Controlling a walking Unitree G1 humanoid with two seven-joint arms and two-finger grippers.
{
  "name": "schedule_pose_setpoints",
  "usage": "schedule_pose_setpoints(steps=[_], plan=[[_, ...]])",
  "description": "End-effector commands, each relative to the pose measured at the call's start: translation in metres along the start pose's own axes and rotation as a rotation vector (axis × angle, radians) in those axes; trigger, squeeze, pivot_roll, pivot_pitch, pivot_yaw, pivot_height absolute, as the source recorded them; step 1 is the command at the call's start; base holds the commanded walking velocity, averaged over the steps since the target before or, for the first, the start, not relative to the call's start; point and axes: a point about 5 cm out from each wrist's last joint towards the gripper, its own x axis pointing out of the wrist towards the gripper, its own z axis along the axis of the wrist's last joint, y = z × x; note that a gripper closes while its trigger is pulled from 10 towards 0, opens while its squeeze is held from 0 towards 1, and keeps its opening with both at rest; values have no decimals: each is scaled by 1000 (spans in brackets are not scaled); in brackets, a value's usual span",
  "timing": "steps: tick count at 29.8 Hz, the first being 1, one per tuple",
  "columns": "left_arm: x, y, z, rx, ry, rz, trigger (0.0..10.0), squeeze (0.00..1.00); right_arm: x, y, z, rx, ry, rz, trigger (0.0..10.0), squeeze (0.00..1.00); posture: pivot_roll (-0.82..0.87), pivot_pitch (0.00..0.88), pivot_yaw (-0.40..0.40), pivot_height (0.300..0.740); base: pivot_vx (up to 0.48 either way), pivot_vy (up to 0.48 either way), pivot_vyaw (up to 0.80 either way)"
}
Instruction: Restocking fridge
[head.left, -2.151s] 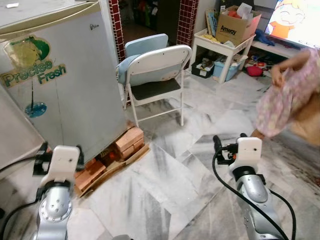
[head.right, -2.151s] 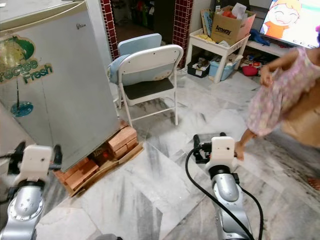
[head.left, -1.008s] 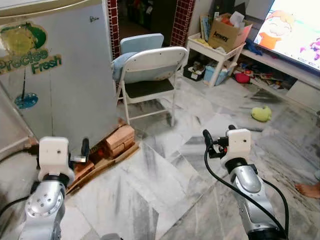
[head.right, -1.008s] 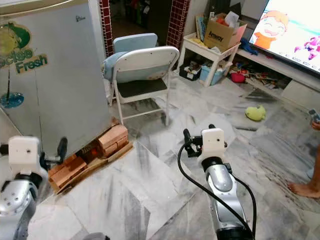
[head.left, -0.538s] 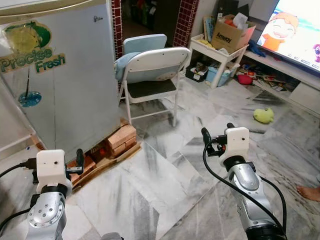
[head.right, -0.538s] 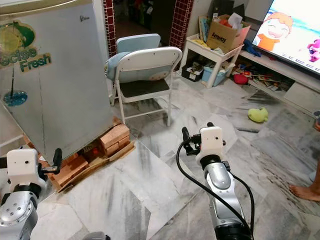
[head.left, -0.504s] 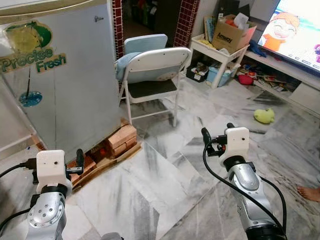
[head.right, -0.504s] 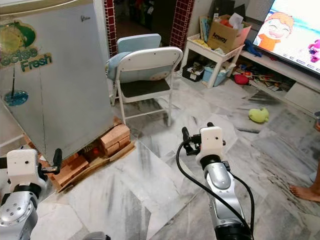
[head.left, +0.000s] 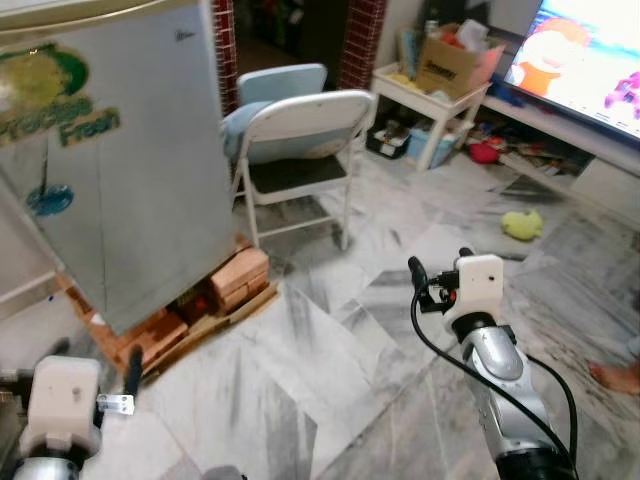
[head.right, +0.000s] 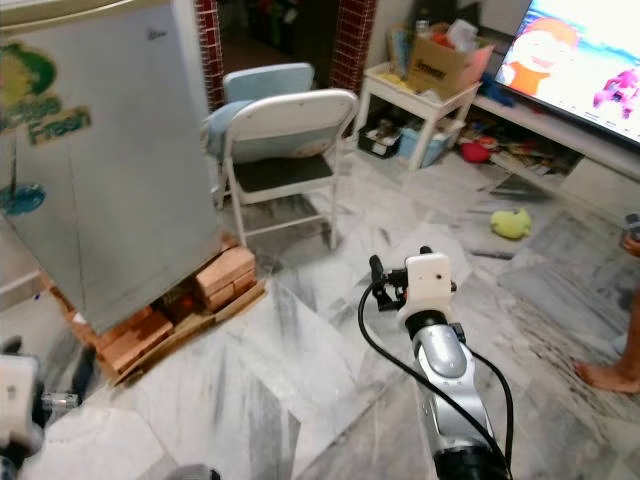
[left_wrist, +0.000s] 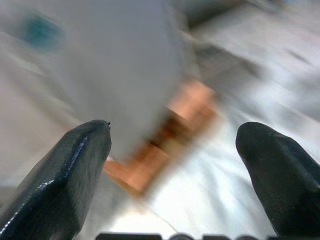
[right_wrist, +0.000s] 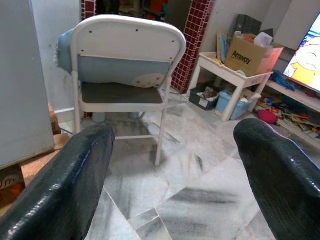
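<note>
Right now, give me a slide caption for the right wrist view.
Open right end effector faces a white folding chair on marble floor, beside the grey fridge.

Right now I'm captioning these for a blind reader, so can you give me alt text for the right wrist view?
The open right pincer, empty, points at a white folding chair on a marble floor. A grey fridge stands beside the chair; behind it are a cardboard box on a white table and a lit TV.
</note>
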Motion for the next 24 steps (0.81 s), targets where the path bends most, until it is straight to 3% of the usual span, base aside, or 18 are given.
schedule_pose_setpoints(steps=[1,4,5,6,9,10,11,12,15,18,20,22,24], plan=[[-1,-14,-1,0,-11,-92,10000,0,1,-2,0,0,-2,4,10000,0,128,63,-90,740,0,0,0],[-2,-20,-7,3,6,-118,10000,0,1,0,0,1,0,11,10000,0,123,56,-95,740,0,0,0],[18,-33,-18,5,13,-152,10000,0,2,4,1,4,-4,20,10000,0,115,37,-105,740,0,0,0],[18,-33,-18,5,13,-152,10000,0,2,4,1,4,-4,20,10000,0,115,37,-105,740,0,0,0],[47,-42,-15,-4,-3,-121,10000,0,6,5,3,5,-11,27,10000,0,108,19,-113,740,0,0,0],[47,-42,-15,-4,-3,-121,10000,0,6,5,3,5,-11,27,10000,0,108,19,-113,740,0,0,0],[67,-44,-5,51,-47,-89,10000,0,10,6,6,3,-20,30,10000,0,100,13,-113,740,0,0,0],[73,-44,-2,72,-62,-74,10000,0,11,6,7,3,-23,30,10000,0,100,12,-113,740,0,0,0],[84,-43,5,43,-66,-37,10000,0,13,6,9,5,-29,27,10000,0,102,9,-112,740,0,0,0],[96,-47,26,-19,-130,12,10000,0,14,9,9,8,-30,29,10000,0,105,8,-111,740,0,0,0],[107,-44,38,-178,-136,92,10000,0,14,11,8,16,-30,31,10000,0,108,4,-107,740,0,0,0],[113,-45,45,-208,-155,105,10000,0,14,12,7,21,-28,30,10000,0,112,1,-104,740,0,0,0],[123,-52,55,-182,-193,106,10000,0,14,15,5,29,-25,30,10000,0,112,0,-102,740,0,0,0]])
